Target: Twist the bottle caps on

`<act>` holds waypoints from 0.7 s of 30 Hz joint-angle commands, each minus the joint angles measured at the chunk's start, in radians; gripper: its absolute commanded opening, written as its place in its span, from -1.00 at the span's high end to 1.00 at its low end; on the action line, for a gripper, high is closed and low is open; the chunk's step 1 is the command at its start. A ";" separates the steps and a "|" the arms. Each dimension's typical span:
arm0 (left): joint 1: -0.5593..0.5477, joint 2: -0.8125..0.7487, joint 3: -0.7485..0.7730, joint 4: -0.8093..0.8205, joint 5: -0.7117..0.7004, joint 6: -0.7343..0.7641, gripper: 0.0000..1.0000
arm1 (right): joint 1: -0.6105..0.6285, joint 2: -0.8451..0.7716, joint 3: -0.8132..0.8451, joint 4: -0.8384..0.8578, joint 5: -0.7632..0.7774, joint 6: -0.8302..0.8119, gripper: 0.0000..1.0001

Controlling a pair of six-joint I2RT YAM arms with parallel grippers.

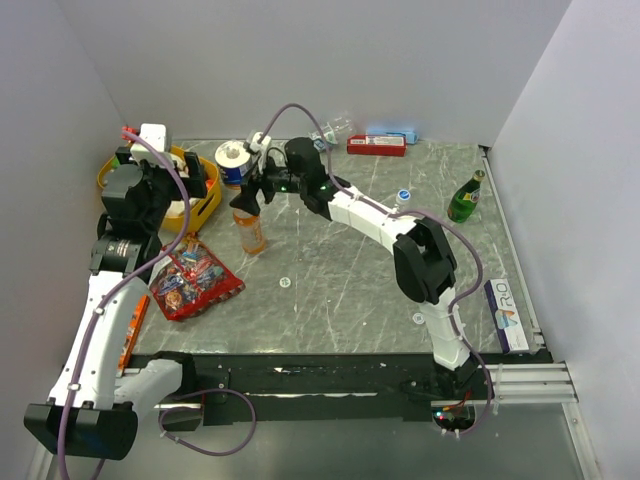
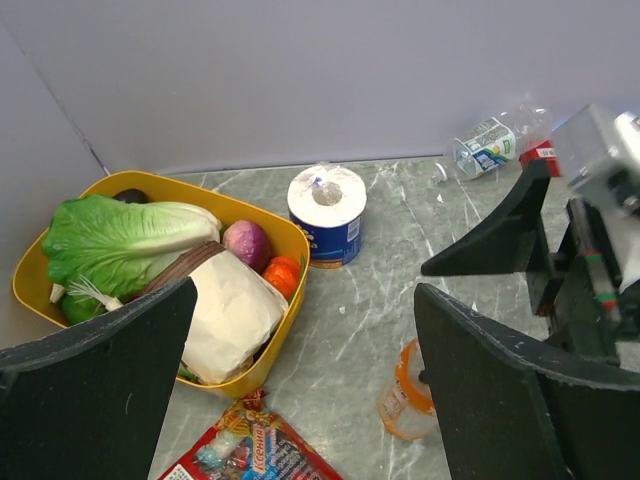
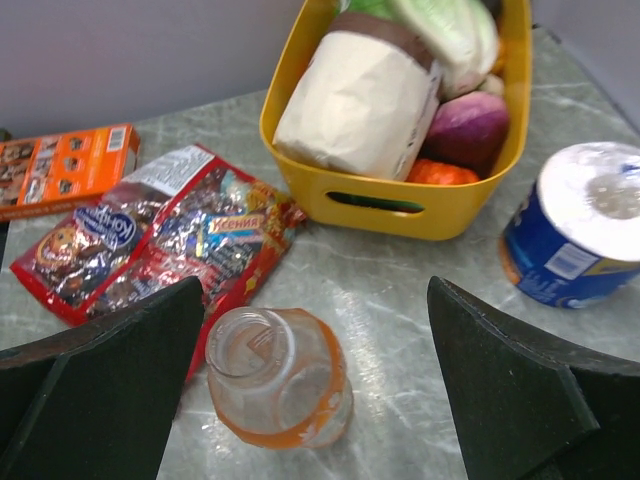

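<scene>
Your right gripper (image 3: 318, 295) hung over the orange drink bottle (image 3: 280, 378) with its fingers spread wide and nothing clamped. The bottle stood upright under the gap, nearer the finger on the left of the wrist view. Its neck was open, with no cap on it, and it looked empty, with orange bands on its wrap. No label could be read on it.

Your left gripper (image 2: 305, 300) was also spread and holding nothing, near the yellow basket (image 2: 292, 240). From its camera, one finger cut off part of the orange bottle.

Beside the bottle lay a red candy bag (image 3: 150, 240) printed with a yellow Cyrillic word and a blue round logo, both too small to read surely. An orange box (image 3: 65, 165) beyond it showed only tiny pictures. The toilet roll (image 3: 585, 225) had a blue wrapper whose white label was illegible.

The water bottle (image 1: 335, 128) lay on its side at the back wall; its blue-white label was unreadable, and its neck end could not be made out. The blue cap (image 1: 404, 194) sat on the table, well apart from both bottles and near the green glass bottle (image 1: 465, 198). A pale speck beside that cap was too small to identify. A flat box (image 1: 505, 315) at the right edge bore letters resembling "RIO".
</scene>
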 commanded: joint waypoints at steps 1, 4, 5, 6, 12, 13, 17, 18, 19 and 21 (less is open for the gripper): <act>0.003 -0.014 -0.016 0.033 0.015 0.009 -0.93 | 0.019 0.004 0.032 0.036 -0.012 -0.044 -0.98; 0.003 -0.023 -0.025 0.039 0.015 0.009 -0.92 | 0.021 0.007 0.020 0.041 -0.001 -0.047 -0.88; 0.003 -0.024 -0.027 0.039 0.015 0.009 -0.92 | 0.021 0.008 0.014 0.044 -0.007 -0.049 -0.79; 0.003 -0.024 -0.030 0.039 0.015 0.009 -0.92 | 0.021 0.008 0.010 0.044 -0.010 -0.055 -0.73; 0.003 -0.028 -0.027 0.028 0.015 -0.002 -0.92 | 0.021 0.013 -0.014 0.045 -0.036 -0.058 -0.27; 0.004 -0.029 -0.027 0.025 0.015 -0.002 -0.92 | 0.019 0.013 -0.026 0.048 -0.036 -0.058 -0.22; 0.003 -0.037 -0.025 0.013 0.015 0.004 -0.92 | 0.021 0.014 -0.036 0.039 -0.051 -0.061 0.06; 0.003 -0.038 -0.025 0.008 0.015 0.005 -0.92 | 0.021 0.014 -0.040 0.036 -0.056 -0.066 0.10; 0.003 -0.041 -0.027 0.008 0.015 0.007 -0.92 | 0.021 0.016 -0.040 0.035 -0.061 -0.064 0.23; 0.003 -0.046 -0.031 0.010 0.015 0.007 -0.92 | 0.017 0.014 -0.036 0.019 -0.065 -0.064 0.40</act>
